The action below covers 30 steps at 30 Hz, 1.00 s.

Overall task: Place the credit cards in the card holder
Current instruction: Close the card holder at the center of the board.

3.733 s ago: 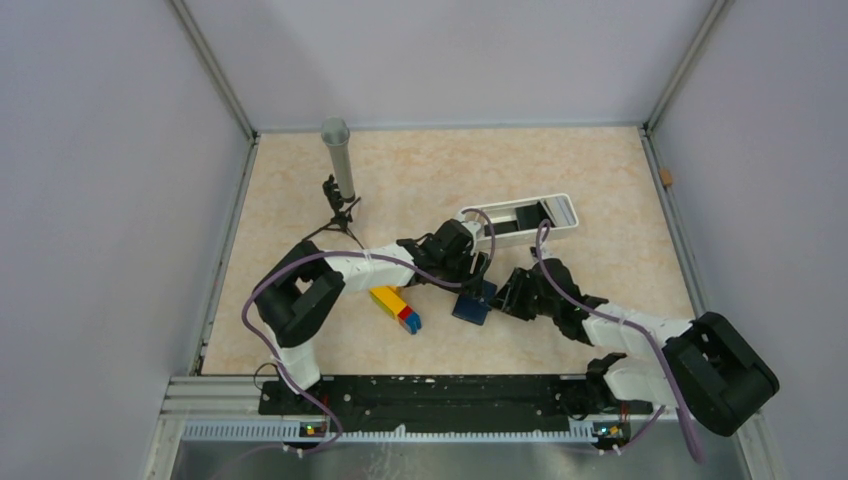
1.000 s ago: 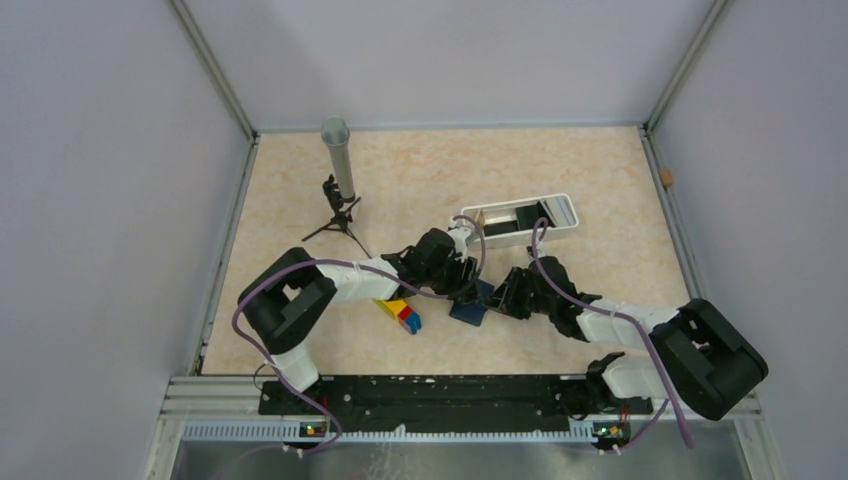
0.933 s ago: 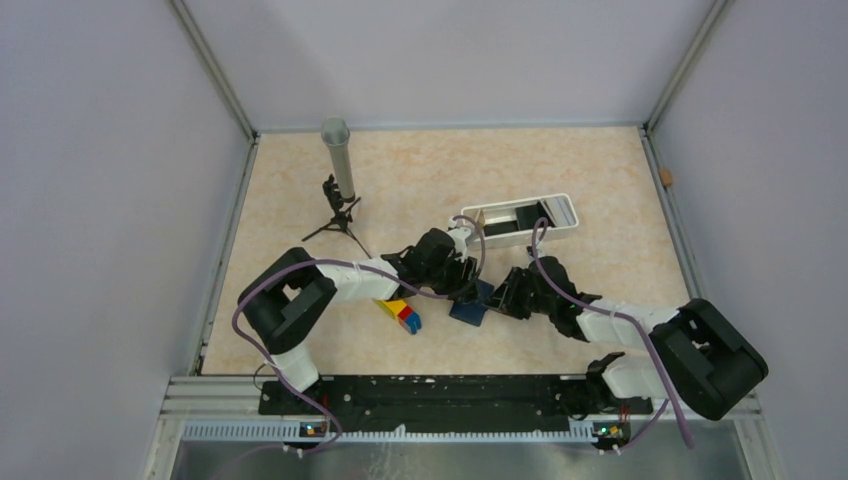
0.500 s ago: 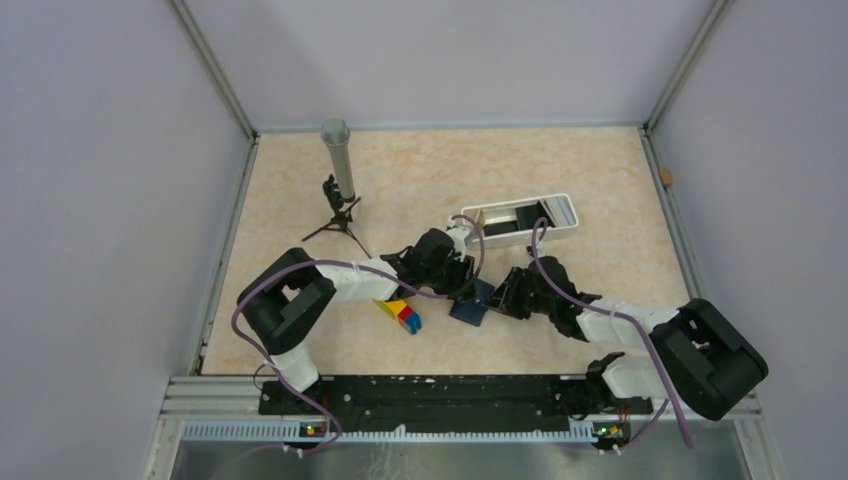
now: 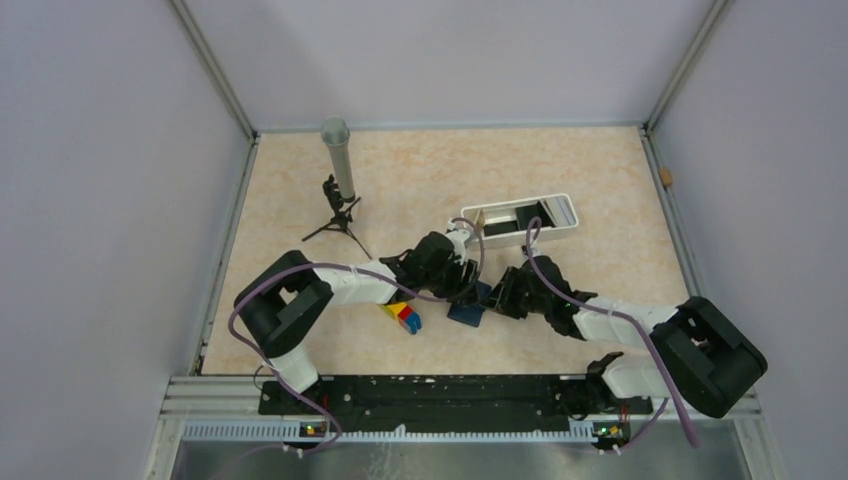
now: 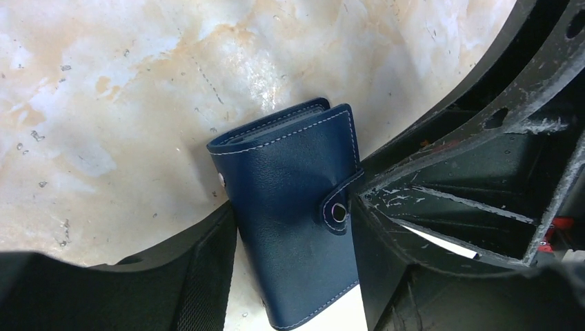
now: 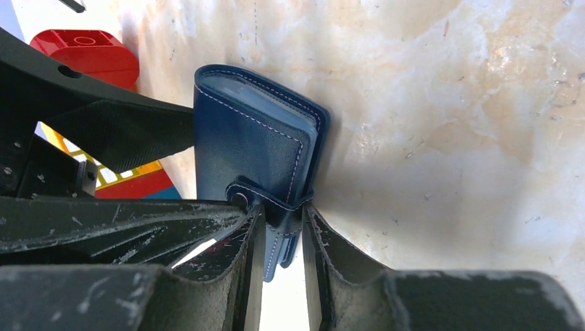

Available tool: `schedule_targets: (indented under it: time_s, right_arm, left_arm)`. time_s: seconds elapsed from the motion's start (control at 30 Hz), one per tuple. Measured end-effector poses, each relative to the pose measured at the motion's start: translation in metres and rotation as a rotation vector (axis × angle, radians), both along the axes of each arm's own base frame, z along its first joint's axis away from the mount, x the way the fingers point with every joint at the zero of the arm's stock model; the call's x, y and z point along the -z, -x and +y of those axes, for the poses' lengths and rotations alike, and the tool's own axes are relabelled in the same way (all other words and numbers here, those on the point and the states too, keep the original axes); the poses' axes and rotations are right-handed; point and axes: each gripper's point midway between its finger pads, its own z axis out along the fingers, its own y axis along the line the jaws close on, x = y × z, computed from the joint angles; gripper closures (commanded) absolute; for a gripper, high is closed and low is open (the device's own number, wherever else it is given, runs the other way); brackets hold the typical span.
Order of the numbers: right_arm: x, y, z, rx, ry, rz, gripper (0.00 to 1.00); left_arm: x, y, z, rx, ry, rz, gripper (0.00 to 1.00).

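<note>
The card holder point(image 5: 466, 312) is a navy wallet, folded shut with its snap strap across the edge. It sits mid-table between both grippers. In the left wrist view the card holder point(image 6: 296, 200) fills the gap of my left gripper point(image 6: 295, 207), whose jaws touch its two long edges. In the right wrist view my right gripper point(image 7: 283, 221) is shut on the strap edge of the card holder point(image 7: 248, 138). From above, the left gripper point(image 5: 460, 285) and right gripper point(image 5: 502, 295) meet at the wallet. No credit card shows; only a paler inner layer inside the fold.
Red, yellow and blue toy bricks point(image 5: 403, 315) lie just left of the wallet, with a red brick point(image 7: 83, 55) in the right wrist view. A white oblong tray point(image 5: 520, 220) lies behind. A grey cylinder point(image 5: 338, 160) stands by a black tripod point(image 5: 340, 215) at the back left.
Since 3.7 s ago my left gripper has moved slightly, closing around the wallet. The wallet has shifted slightly left. Over the last second both arms barely move.
</note>
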Motion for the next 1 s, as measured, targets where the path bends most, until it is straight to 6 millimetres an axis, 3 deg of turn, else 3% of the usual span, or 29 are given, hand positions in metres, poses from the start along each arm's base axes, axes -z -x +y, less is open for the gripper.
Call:
schedule_targets:
  time_s: [1.0]
  right_arm:
    - [0.0008,-0.0023,0.0034,0.003,0.057,-0.004,0.76]
  left_arm:
    - [0.0027,0.0023,0.0052,-0.061,0.008,0.03,0.6]
